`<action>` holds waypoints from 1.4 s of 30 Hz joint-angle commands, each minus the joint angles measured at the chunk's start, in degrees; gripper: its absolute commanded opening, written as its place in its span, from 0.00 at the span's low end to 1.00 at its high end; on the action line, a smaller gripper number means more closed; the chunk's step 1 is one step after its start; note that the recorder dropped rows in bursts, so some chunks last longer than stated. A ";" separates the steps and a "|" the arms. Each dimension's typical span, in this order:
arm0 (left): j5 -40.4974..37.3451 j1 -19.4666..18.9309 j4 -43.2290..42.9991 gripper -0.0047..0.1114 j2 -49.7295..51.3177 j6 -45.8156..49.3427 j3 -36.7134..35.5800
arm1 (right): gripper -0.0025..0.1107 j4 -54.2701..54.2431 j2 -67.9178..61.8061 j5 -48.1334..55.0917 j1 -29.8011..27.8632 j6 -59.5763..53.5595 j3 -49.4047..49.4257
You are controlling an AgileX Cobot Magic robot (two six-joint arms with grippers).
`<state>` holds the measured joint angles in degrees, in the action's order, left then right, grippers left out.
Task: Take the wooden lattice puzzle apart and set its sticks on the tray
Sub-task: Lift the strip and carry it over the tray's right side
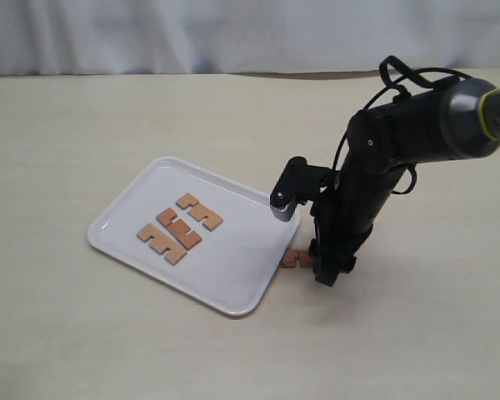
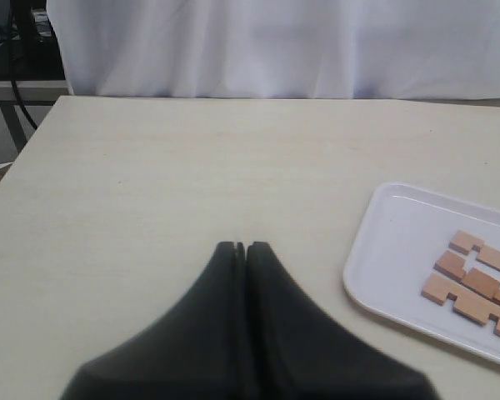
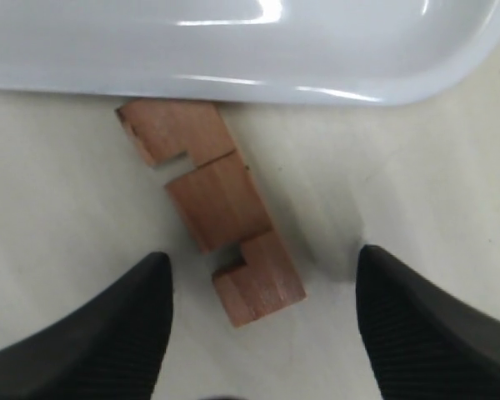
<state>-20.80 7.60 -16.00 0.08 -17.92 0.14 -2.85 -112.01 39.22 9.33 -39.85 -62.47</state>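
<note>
Three notched reddish-brown sticks (image 1: 179,226) lie flat and separate on the white tray (image 1: 233,275); no interlocked lattice shows. A fourth stick (image 3: 210,203) lies on the table just outside the tray's near-right rim (image 3: 233,87), one end touching it; in the exterior view this stick (image 1: 293,258) peeks out beside the arm. My right gripper (image 3: 262,287) hangs open right over that stick, its fingers (image 3: 404,321) either side of the stick's near end, not touching. My left gripper (image 2: 244,247) is shut and empty above bare table, left of the tray (image 2: 375,275).
The pale wooden table (image 1: 108,125) runs to a white curtain (image 1: 192,33) at the back. A table edge and dark frame (image 2: 21,92) show in the left wrist view. The right arm (image 1: 375,183) leans over the tray's right corner.
</note>
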 commanded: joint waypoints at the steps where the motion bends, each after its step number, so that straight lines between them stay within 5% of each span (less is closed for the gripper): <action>1: 0.18 0.47 0.16 0.04 -0.08 -0.15 -0.14 | 0.55 0.31 -1.09 -0.42 -0.50 0.63 0.05; 4: 0.18 0.47 0.16 0.04 -0.08 -0.15 -0.14 | 0.49 0.31 -1.08 -0.42 -0.50 0.63 0.05; 9: 0.47 0.47 0.04 0.04 -0.08 -0.15 -0.14 | 0.13 0.31 -1.08 0.43 -0.50 0.63 0.05; 11: 0.35 0.47 0.04 0.04 -0.08 -0.15 -0.14 | 0.06 1.02 -1.08 1.63 -0.50 0.43 -0.18; 23: 0.35 0.47 0.04 0.04 -0.08 -0.15 -0.14 | 0.06 8.37 5.59 6.06 -0.50 2.77 -0.18; 31: 0.35 0.47 0.04 0.04 -0.08 -0.15 -0.14 | 0.06 9.33 9.70 -4.44 0.12 14.42 -0.18; 37: 0.35 0.47 0.04 0.04 -0.08 -0.15 -0.14 | 0.06 7.57 8.03 -21.55 4.69 32.63 -0.06; 42: 0.35 0.47 0.04 0.04 -0.08 -0.15 -0.14 | 0.06 8.29 2.26 -20.29 12.46 29.49 -3.61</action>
<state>-20.80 7.60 -16.00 0.08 -17.92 0.14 5.22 -106.90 18.48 18.68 -9.96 -64.09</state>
